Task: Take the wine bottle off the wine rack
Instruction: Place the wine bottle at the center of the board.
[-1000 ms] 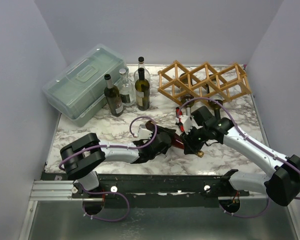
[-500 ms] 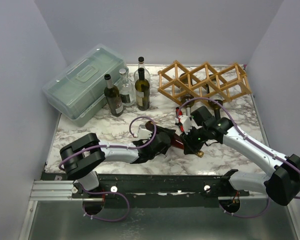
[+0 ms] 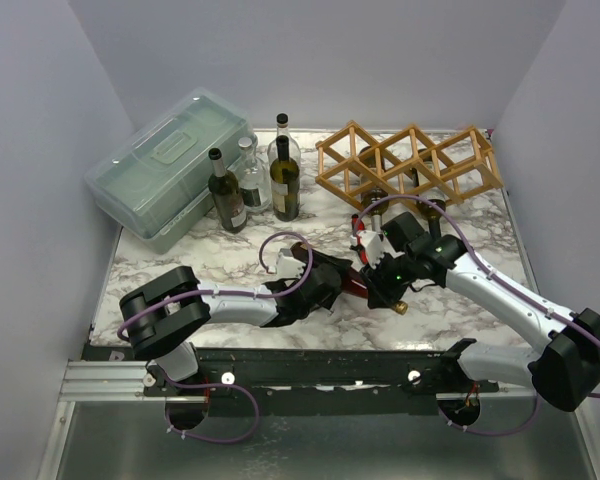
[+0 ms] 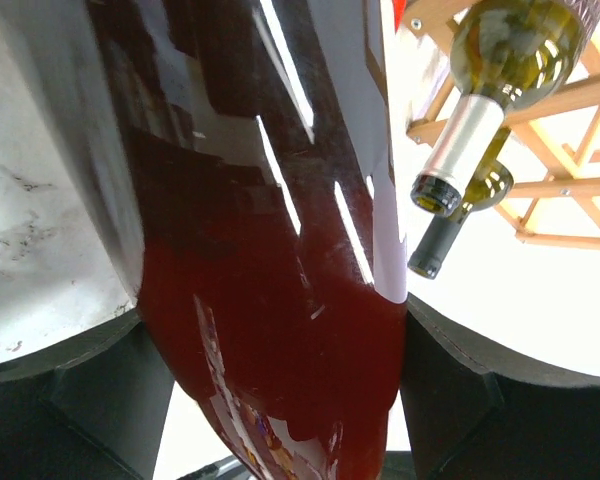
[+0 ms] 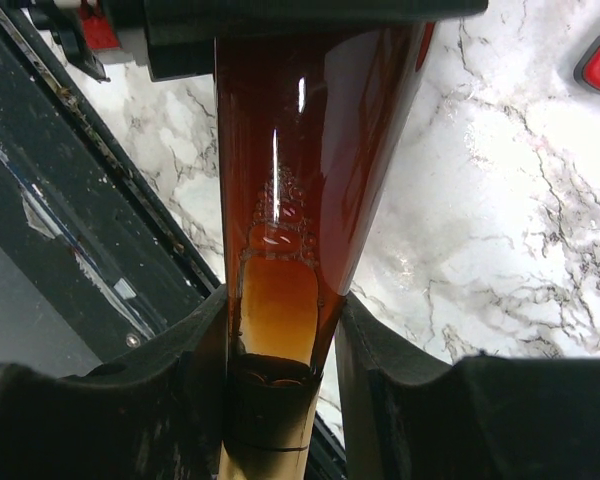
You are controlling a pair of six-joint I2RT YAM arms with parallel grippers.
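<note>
Wine bottle (image 3: 353, 286): out of the wine rack (image 3: 410, 165), near the table's (image 3: 230, 262) front edge.
Left gripper (image 3: 325, 283): clamped around its body.
Right gripper (image 3: 385, 285): clenched on its neck.
Remaining: likely only setting it down.

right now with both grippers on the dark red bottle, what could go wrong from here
1. The wine bottle is held between the left gripper, on its glossy body, and the right gripper, on its thin neck; uneven arm moves could twist it loose.
2. Two other bottles lie in the wine rack, necks jutting toward the arms; a swing back might knock them.
</note>
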